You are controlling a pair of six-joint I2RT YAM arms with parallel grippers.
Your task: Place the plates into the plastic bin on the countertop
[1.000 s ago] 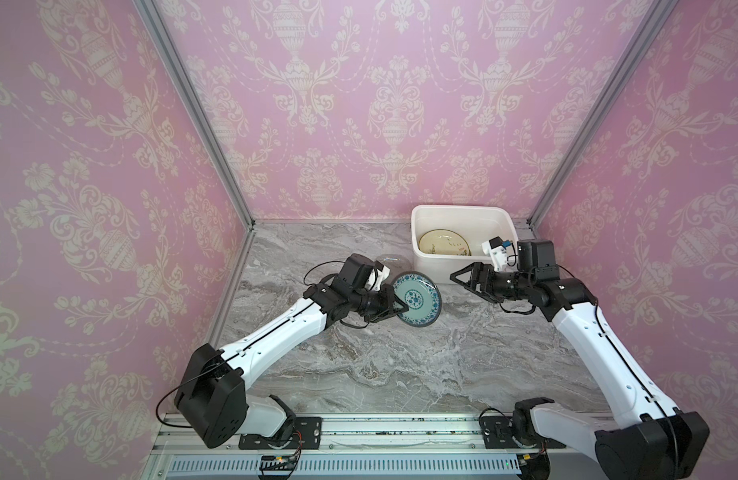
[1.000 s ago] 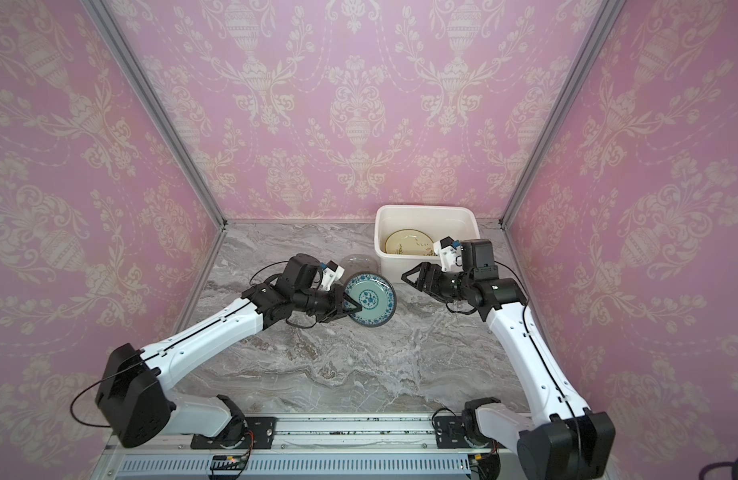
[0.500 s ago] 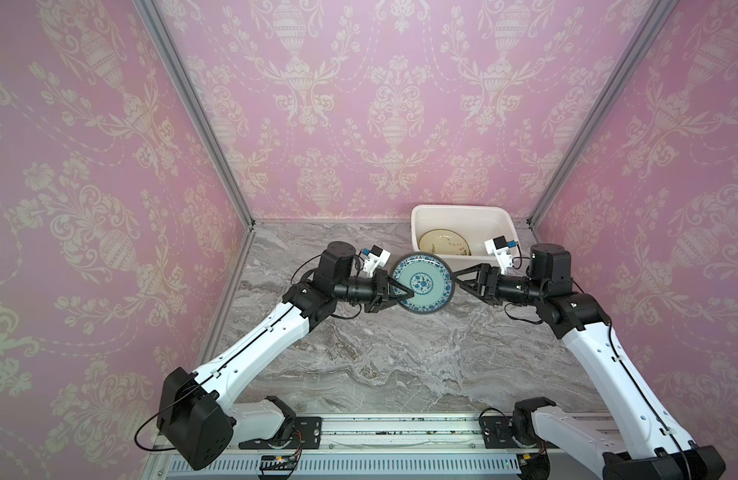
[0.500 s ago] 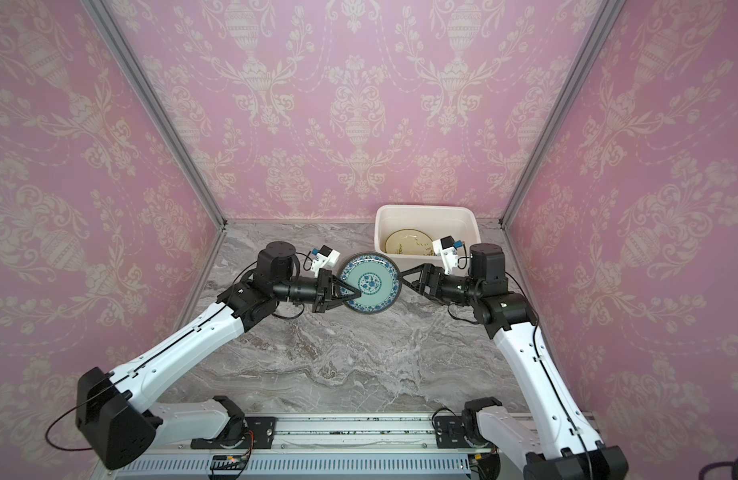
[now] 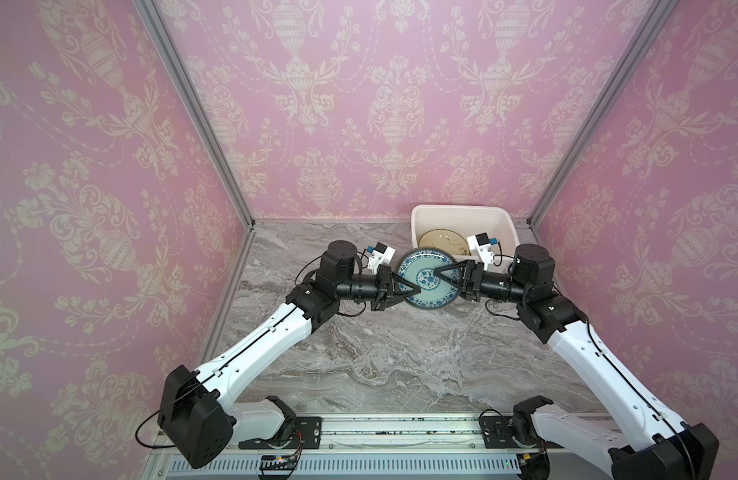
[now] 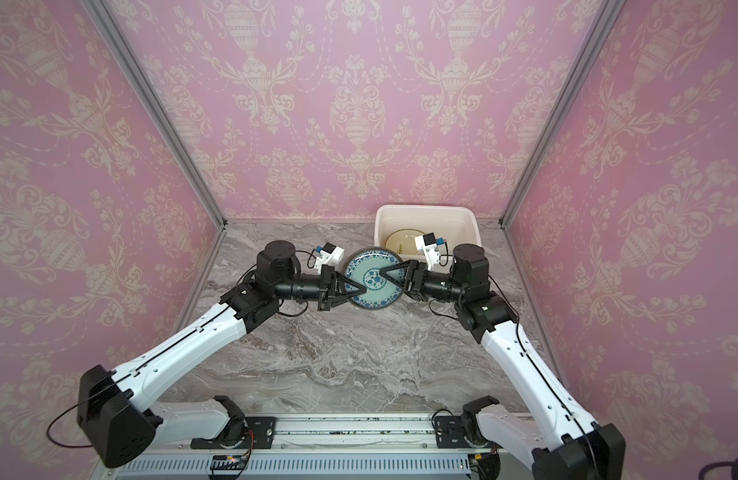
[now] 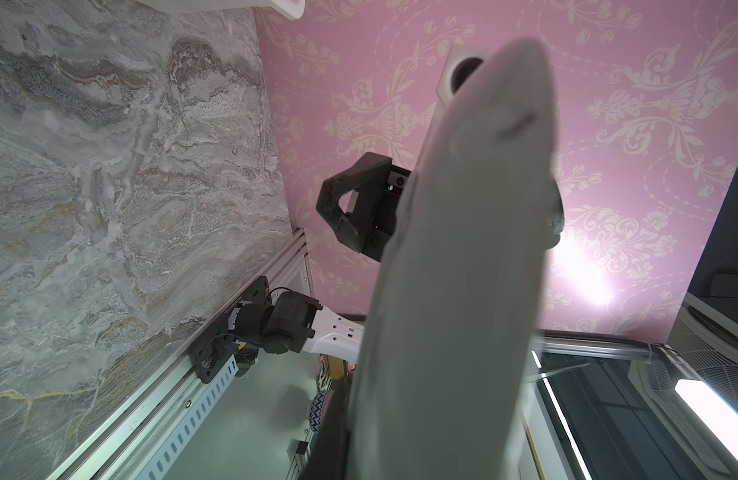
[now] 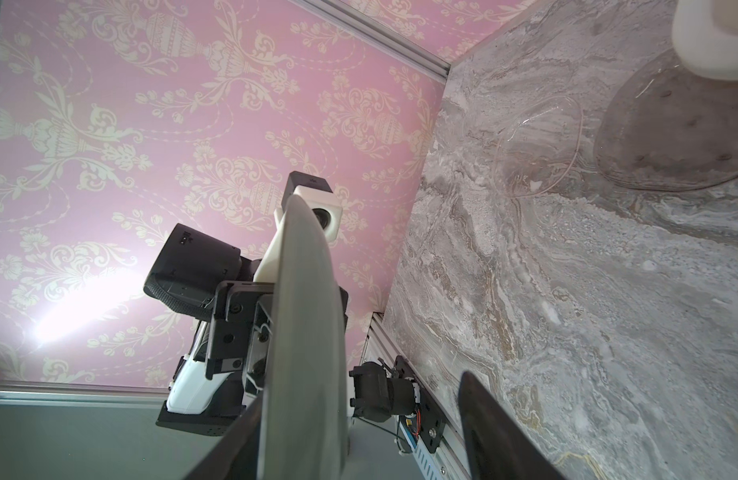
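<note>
**mo:** ok so the left tool point(image 5: 417, 290) is clamped on the left edge of the round teal patterned plate point(image 5: 421, 266), one finger over the face and one behind. Proper pinch, and the plate's up off the grey marble-patterned worktop point(image 5: 379, 353).

**kit:** and the right tool point(image 5: 437, 276)?

**mo:** it straddles the opposite edge, but it's spread. In the right wrist view the plate point(image 8: 305, 332) runs edge-on between the fingers. One finger point(image 8: 492, 436) stands clear of it, with worktop showing in the gap. The other sits just beside the patterned face, and I can't tell if it touches.

**kit:** what's the plate actually look like?

**mo:** pale teal face, a blue-and-white floral medallion in the middle, a busy blue band round the rim and a dark outer edge. The underside is plain matte grey, and in the left wrist view the plate point(image 7: 462, 270) shows mostly that. It's tipped up so the face shows in both top views point(image 6: 367, 264).

**kit:** where is it relative to the bin?

**mo:** hanging between the two tools, just in front of the near left corner of the deep white plastic bin point(image 5: 462, 218), so it's outside it. The bin sits at the back right of the worktop with a pale yellow round plate point(image 5: 437, 240) inside. The right wrist view also shows two clear glass plates point(image 8: 537, 153) lying on the worktop near the bin's corner. One of them is smoky-looking point(image 8: 670, 137).
</note>
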